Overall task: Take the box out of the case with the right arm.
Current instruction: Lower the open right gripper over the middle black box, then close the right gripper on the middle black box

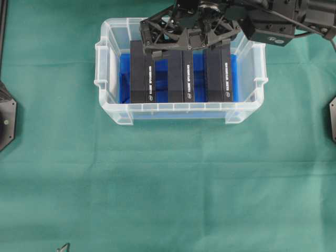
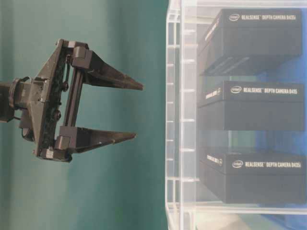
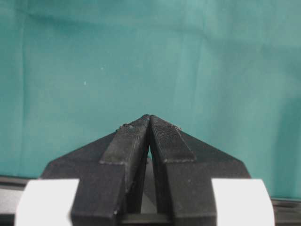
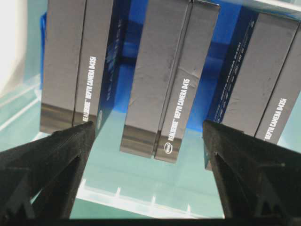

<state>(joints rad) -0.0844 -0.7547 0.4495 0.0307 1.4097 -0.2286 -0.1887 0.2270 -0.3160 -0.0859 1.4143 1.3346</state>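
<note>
Nearest the lower edge of the overhead view we record the bench [image 1: 157,199], covered in green cloth.

Next, the case [image 1: 105,84], a clear plastic tub with rim handles and a blue floor, set in the upper middle of that view. We count three black boxes inside, standing side by side with blue gaps between them: the left box [image 1: 142,73], the middle box [image 1: 181,76] and the right box [image 1: 219,73]. In the table-level view white lettering on their faces reads RealSense Depth Camera.

Above the far part of the case we list the right arm [image 1: 273,23], entering from the upper right corner, and its right gripper [image 1: 185,41], a black lattice frame hanging over the boxes. In the right wrist view its jaws stand wide apart, one finger [image 4: 51,165] at lower left and the other at lower right, the middle box between them further off; we see nothing held.

Separately, the left gripper [image 3: 149,123] shows over bare cloth in its own wrist view, jaws pressed together at the tips, holding nothing.
</note>
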